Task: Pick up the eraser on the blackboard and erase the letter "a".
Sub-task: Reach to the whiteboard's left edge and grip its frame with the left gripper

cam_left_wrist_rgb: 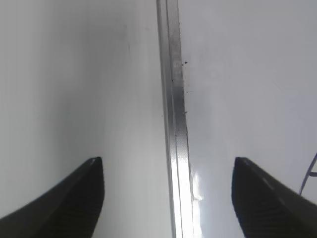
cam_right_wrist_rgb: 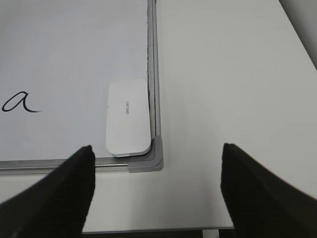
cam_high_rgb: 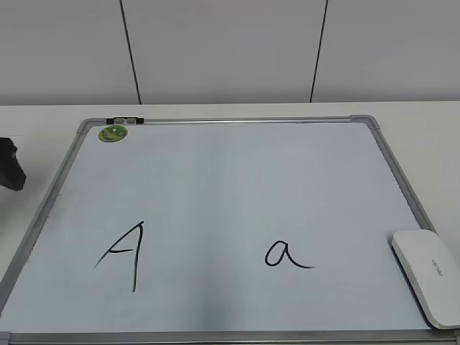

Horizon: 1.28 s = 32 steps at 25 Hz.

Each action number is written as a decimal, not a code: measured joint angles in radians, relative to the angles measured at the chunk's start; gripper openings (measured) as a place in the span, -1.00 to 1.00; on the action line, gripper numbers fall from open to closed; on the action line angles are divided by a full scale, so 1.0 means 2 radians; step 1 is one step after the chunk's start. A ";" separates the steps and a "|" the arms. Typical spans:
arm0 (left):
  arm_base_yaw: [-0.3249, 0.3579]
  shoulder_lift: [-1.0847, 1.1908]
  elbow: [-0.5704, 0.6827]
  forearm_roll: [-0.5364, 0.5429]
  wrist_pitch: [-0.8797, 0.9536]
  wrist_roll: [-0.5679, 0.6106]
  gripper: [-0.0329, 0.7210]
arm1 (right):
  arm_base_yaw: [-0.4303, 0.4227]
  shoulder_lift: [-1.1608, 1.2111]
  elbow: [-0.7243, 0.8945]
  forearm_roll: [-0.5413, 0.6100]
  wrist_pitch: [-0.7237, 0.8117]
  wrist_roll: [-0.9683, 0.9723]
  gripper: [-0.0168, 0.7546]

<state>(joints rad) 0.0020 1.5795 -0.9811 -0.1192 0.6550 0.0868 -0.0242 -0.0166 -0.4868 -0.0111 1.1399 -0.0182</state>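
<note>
The white eraser point(cam_high_rgb: 428, 276) lies flat on the blackboard point(cam_high_rgb: 230, 180), in its near right corner against the frame. The small letter "a" point(cam_high_rgb: 286, 254) is in black marker to the eraser's left. In the right wrist view the eraser point(cam_right_wrist_rgb: 128, 119) lies just beyond my open, empty right gripper point(cam_right_wrist_rgb: 157, 151), with the "a" point(cam_right_wrist_rgb: 20, 103) at the left edge. The right gripper does not show in the exterior view. My left gripper point(cam_left_wrist_rgb: 167, 166) is open and empty over the board's left frame rail point(cam_left_wrist_rgb: 173, 99); a dark part of it shows at the exterior view's left edge point(cam_high_rgb: 8, 164).
A capital "A" point(cam_high_rgb: 123, 253) is drawn on the board's left half. A round green magnet point(cam_high_rgb: 113, 133) sits at the far left corner. The board lies on a white table point(cam_right_wrist_rgb: 228, 74) whose near edge shows under the right gripper. A wall stands behind.
</note>
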 joint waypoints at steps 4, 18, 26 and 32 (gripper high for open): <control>0.000 0.063 -0.074 -0.001 0.050 0.006 0.64 | 0.000 0.000 0.000 0.000 0.000 0.000 0.56; 0.008 0.239 -0.234 -0.047 0.169 0.055 0.40 | 0.000 0.000 0.000 0.000 0.000 0.000 0.56; 0.028 0.288 -0.280 -0.085 0.198 0.074 -0.02 | 0.000 0.000 0.000 0.000 0.000 0.000 0.56; 0.045 0.296 -0.283 -0.118 0.202 0.096 -0.21 | 0.000 0.000 0.000 0.000 0.000 0.000 0.56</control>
<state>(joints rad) 0.0912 2.1724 -1.5479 -0.3562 1.0589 0.2791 -0.0242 -0.0166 -0.4868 -0.0111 1.1399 -0.0182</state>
